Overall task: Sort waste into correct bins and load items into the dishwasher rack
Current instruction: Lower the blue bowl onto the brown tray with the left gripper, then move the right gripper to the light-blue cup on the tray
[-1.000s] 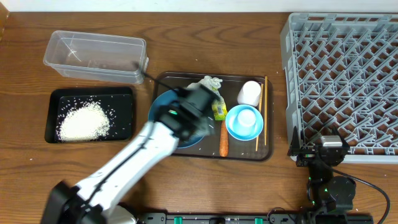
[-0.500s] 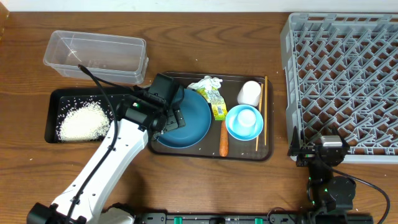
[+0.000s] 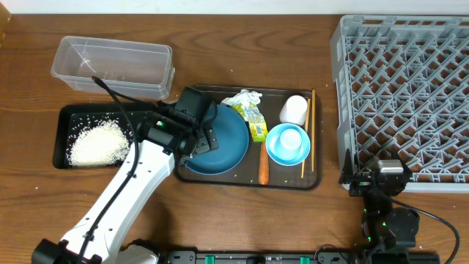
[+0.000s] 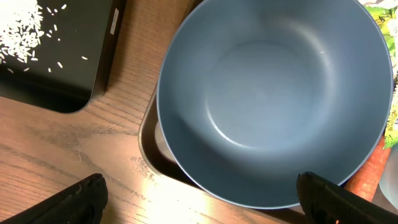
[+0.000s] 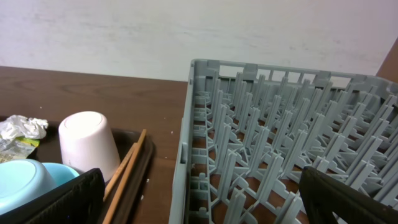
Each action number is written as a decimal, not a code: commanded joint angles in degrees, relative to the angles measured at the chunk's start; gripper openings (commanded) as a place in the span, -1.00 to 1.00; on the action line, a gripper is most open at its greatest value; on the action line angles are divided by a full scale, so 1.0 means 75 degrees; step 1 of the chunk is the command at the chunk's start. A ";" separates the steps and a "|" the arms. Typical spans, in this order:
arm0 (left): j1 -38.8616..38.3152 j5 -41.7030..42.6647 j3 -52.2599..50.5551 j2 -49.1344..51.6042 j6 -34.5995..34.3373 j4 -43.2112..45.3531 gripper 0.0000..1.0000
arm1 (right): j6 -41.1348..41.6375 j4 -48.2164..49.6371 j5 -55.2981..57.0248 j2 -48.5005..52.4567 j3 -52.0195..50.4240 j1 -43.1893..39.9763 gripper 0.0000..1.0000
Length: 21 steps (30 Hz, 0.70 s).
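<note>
The dark blue dish (image 3: 223, 139) lies empty on the brown tray (image 3: 245, 183); in the left wrist view the dish (image 4: 273, 99) fills the frame. My left gripper (image 3: 204, 132) hovers at the dish's left rim, open (image 4: 202, 200), holding nothing. The rice (image 3: 99, 143) lies in the black tray (image 3: 62, 163). The clear tub (image 3: 113, 67) stands behind it. On the brown tray are the tissue (image 3: 244, 97), wrapper (image 3: 256, 126), carrot (image 3: 263, 165), light blue bowl (image 3: 287, 143), white cup (image 3: 294, 110) and chopsticks (image 3: 309, 132). My right gripper (image 3: 381, 180) rests open (image 5: 202, 200) by the grey rack (image 3: 403, 95).
The rack's near wall (image 5: 186, 143) rises just right of the chopsticks (image 5: 127, 168) and upturned cup (image 5: 87, 146). Bare wooden tabletop (image 3: 293, 227) runs along the front edge. A cable (image 3: 117, 103) arcs from the left arm over the black tray.
The left arm swung left off the middle of the dish and its jaws widened. The dish now shows uncovered on the brown tray. The right arm has not moved.
</note>
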 commanded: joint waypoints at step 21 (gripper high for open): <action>0.0032 -0.0067 0.0114 0.0000 -0.0015 -0.0041 0.99 | 0.5330 -0.0015 -0.7326 -0.0012 -0.0012 0.0064 0.98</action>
